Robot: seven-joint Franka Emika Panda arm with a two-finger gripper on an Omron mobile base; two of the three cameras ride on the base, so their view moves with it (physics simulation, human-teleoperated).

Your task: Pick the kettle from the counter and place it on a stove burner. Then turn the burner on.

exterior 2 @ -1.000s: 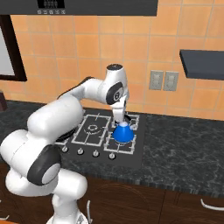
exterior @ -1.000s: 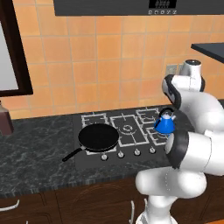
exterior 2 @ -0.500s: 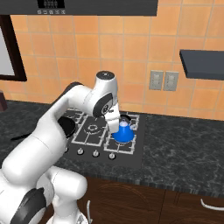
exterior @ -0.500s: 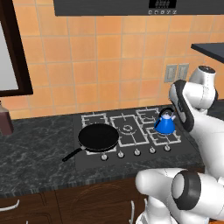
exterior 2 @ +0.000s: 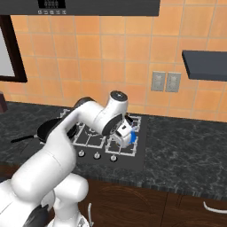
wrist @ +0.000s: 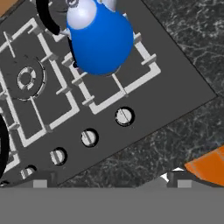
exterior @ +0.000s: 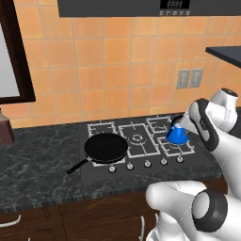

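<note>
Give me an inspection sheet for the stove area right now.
Surface: counter, dark marbled stone.
Job's things: kettle sits on the stove's right burner; knobs along the stove's front edge.
Clutter: pan on the left burner; dark bottle at far left.
Gripper: gripper open, holding nothing, close to the kettle.
Cables: nothing seen.
Surroundings: orange tiled wall, outlets, shelf.

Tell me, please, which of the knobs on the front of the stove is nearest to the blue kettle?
The knob at the right end of the row, directly in front of the burner where the kettle stands. The other knobs sit further left, towards the black frying pan.
</note>
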